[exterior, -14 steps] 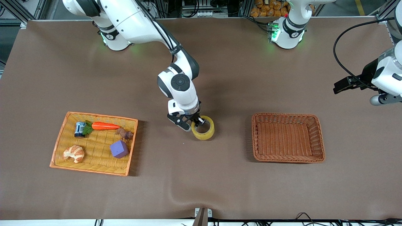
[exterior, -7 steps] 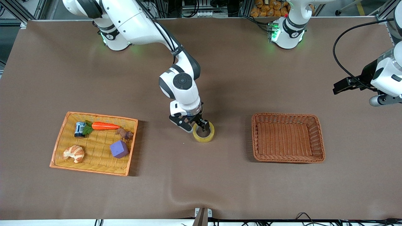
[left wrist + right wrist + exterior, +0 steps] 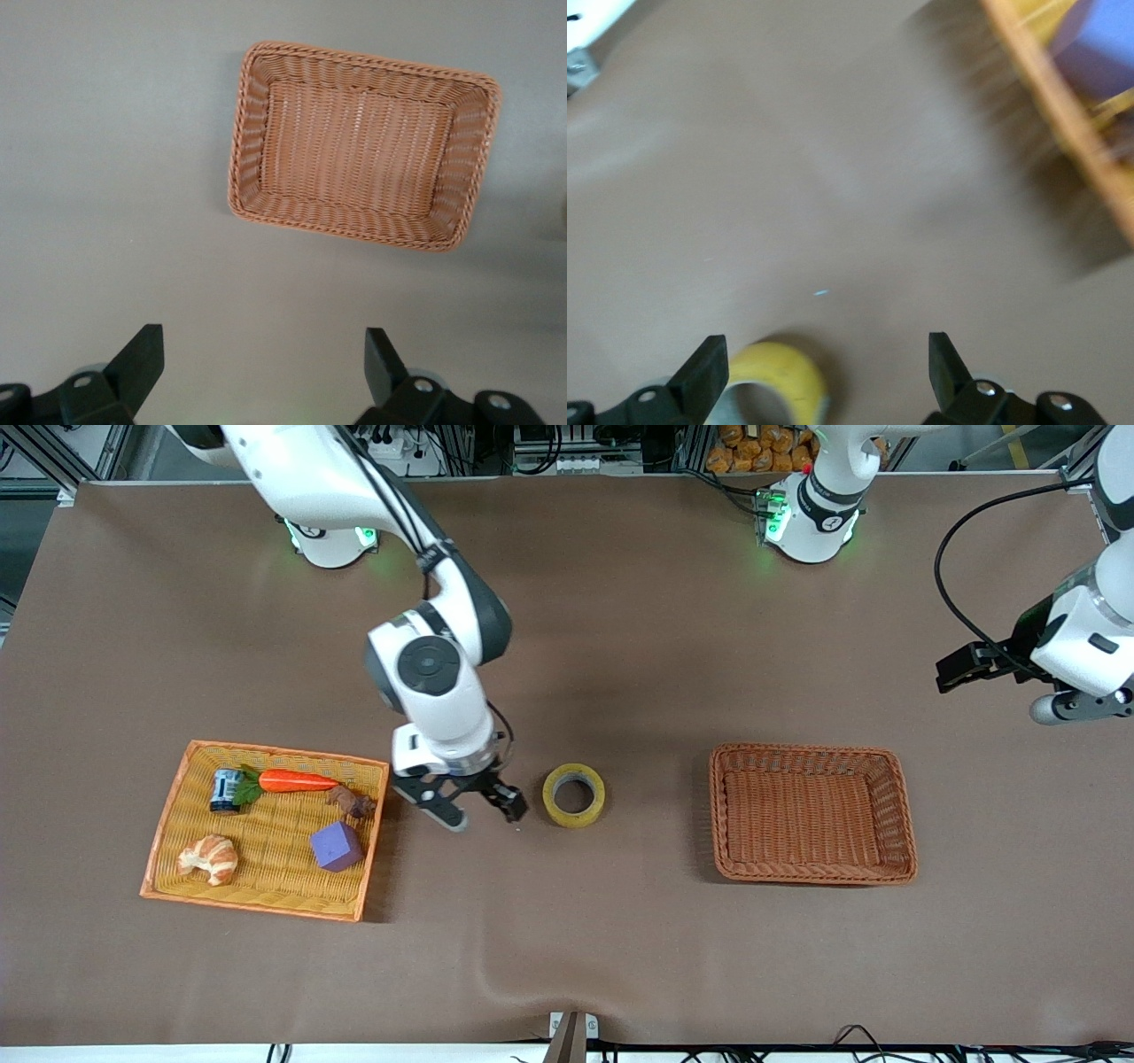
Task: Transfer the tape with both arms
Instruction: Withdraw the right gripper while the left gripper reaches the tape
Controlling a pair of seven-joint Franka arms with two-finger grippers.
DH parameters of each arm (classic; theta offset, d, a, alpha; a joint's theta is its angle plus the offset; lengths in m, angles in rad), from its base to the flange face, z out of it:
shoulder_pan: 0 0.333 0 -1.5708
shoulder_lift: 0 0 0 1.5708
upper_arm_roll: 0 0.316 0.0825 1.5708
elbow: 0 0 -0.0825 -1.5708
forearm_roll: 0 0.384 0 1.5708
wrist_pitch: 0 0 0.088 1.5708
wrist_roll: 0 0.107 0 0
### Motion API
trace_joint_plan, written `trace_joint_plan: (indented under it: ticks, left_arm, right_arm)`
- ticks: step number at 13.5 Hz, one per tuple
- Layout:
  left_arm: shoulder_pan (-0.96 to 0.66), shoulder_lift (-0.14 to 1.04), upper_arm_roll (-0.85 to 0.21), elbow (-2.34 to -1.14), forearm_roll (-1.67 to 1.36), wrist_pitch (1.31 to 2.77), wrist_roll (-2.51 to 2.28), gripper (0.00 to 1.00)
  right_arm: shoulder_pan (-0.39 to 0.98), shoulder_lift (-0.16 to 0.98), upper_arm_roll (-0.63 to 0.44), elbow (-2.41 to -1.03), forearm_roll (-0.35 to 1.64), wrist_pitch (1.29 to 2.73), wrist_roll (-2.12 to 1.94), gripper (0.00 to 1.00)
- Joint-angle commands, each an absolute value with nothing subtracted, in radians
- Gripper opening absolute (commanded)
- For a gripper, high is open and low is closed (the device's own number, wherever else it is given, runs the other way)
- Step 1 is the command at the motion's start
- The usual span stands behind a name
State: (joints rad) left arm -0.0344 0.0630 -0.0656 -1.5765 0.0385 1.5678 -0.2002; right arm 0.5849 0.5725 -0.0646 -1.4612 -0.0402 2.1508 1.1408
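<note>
We judge the main risk to be the handover: the left arm waits high off the desk [image 3: 620,646] at the left arm's end, its fingers [image 3: 137,363] spread wide and empty over bare surface near the brown basket [image 3: 899,815]. If it comes in off-centre it may nudge the roll and not catch it. The right arm's fingers [image 3: 512,801] are spread open, holding nothing, above the desk between the tray [image 3: 164,841] and the roll. The tape [image 3: 574,794] lies flat at three o'clock from them, a yellowish ring with a grey core.
</note>
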Motion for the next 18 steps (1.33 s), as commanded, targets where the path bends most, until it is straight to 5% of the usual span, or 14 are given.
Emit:
trace_joint_plan:
  ticks: [1,8,12,18]
  left_arm:
    - [-0.054,0.063,-0.084,-1.557,0.063,1.569,-0.189,1.0]
    - [-0.158,0.204,-0.198,-1.526,-0.018,1.724,-0.302,1.0]
    - [-0.326,0.417,-0.198,-1.413,-0.052,1.828,-0.388,1.0]
    - [-0.443,0.693,-0.195,-1.401,-0.083,2.301,-0.486,1.0]
  right_arm:
    - [0.508,0.473,-0.046,-1.493,-0.049,2.002,0.975,1.0]
    - [0.324,0.295,-0.044,-1.636,-0.023,1.911,0.545,1.0]
    - [0.272,0.189,-0.044,-1.817,-0.021,2.043,0.418,1.0]
    - [0.101,0.106,-0.044,-1.933,0.012,2.106,0.086,1.0]
